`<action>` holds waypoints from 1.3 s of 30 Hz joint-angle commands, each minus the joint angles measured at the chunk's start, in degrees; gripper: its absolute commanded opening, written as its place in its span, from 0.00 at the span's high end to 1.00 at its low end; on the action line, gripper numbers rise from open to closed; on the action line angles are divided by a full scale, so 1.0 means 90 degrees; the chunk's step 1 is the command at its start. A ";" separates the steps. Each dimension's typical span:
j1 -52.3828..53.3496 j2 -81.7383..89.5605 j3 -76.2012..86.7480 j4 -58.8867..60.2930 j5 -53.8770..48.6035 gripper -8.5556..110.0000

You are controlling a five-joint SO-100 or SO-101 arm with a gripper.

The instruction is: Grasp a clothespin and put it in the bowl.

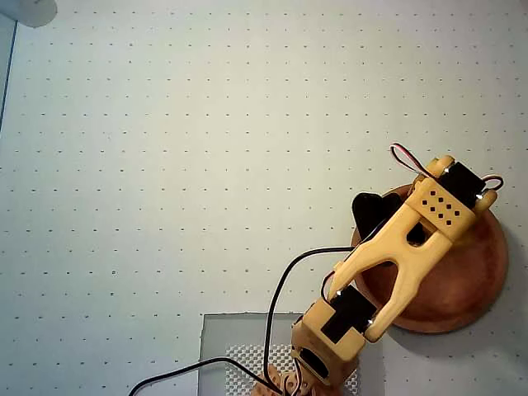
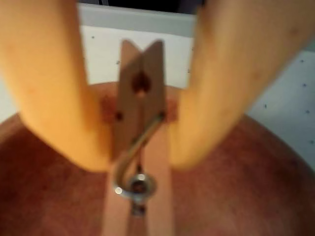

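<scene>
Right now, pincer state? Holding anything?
Pincer: shut on the clothespin, gripped between both fingers, above the bowl.

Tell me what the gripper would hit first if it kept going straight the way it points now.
Most likely the bowl: in the wrist view the gripper, shut on the clothespin, points into its brown inside. The clothespin would probably touch first; depth is unclear.
</scene>
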 commanded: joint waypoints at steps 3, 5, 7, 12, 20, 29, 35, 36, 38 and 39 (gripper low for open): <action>0.0059 0.0039 -0.0107 0.0156 -0.0273 0.96; 0.0039 0.0039 -0.0107 0.0156 -0.0303 0.96; -0.0010 0.0029 -0.0098 0.0156 -0.0303 0.96; -0.0225 0.0020 -0.0029 0.0156 -0.0313 0.95; -0.0820 -0.0645 -0.0098 0.0166 -0.0225 0.95; -0.1084 -0.1357 -0.0117 0.0146 -0.0215 0.95; -0.1113 -0.1797 -0.0352 -0.0127 -0.0215 0.95; -0.1113 -0.1855 -0.0420 -0.0156 -0.0215 0.95; -0.1094 -0.1924 -0.0557 -0.0117 -0.0225 0.95; -0.1084 -0.1953 -0.0625 -0.0107 -0.0225 0.95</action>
